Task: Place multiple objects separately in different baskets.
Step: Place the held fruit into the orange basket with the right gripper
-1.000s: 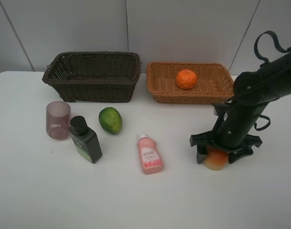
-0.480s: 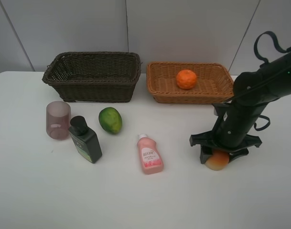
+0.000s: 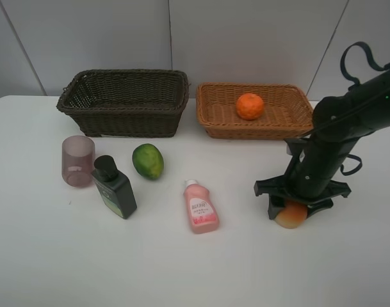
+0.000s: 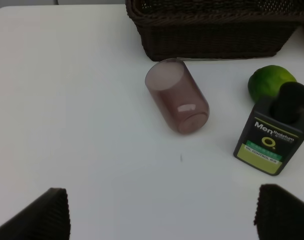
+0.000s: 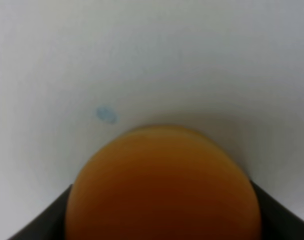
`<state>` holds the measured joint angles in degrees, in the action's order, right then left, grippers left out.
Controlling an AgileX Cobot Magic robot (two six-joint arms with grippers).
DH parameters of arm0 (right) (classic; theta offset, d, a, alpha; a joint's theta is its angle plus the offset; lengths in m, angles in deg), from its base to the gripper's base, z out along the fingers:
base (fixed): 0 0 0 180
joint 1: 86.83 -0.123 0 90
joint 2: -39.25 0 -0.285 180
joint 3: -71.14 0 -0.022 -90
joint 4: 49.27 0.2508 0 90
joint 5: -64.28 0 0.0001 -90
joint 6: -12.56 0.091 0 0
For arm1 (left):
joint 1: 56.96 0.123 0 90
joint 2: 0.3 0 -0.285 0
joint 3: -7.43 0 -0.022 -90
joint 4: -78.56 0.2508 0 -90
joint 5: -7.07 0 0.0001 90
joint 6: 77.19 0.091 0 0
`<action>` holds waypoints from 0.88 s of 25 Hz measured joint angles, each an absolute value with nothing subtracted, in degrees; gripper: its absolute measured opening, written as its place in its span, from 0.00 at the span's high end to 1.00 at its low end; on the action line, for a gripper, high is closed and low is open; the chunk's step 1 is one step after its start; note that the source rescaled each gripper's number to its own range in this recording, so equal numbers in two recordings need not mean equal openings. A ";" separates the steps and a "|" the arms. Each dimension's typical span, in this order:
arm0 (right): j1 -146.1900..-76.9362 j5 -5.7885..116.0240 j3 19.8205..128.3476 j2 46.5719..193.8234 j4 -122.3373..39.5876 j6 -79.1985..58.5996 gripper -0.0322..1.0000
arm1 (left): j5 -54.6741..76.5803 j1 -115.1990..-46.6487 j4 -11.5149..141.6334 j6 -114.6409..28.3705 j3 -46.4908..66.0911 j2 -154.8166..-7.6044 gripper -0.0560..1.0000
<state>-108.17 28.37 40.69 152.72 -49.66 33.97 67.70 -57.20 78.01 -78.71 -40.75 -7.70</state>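
Red-yellow fruit is sitting on the worktop toward its right side, in front of the tan basket and apart from it. The right jaws are reaching down over it from above and look clamped on its two flanks. In the right wrist view the dark pads are touching the skin on both sides, with bare worktop showing beyond. The left jaws are hanging wide apart with nothing between them, looking down on the cup, the dark bottle and the green fruit

The red-yellow fruit is looking round, smooth and fairly light. It is probably firm enough to take a squeeze, but it may be bruising under a hard one, or slipping out sideways if the pads are sitting above its widest part. The safest hold is across the middle, at the widest girth, roughly where the pads seem to be gripping, so a straight lift should be carrying it without rolling

The orange is already lying in the tan basket, so this fruit is probably heading there too. The pink bottle and the other items are waiting on the worktop in front of the dark basket
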 joint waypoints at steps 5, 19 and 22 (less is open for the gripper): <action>-108.17 28.37 40.69 152.72 -49.66 33.97 0.76 | 67.70 -57.20 78.01 -78.71 -40.75 -7.70 0.08; -108.17 18.24 50.29 148.94 -50.24 33.57 0.76 | 67.70 -57.20 78.01 -78.71 -40.75 -7.70 0.08; -108.17 13.95 54.76 148.94 -50.80 31.39 0.76 | 67.70 -57.20 78.01 -78.71 -40.75 -7.70 0.08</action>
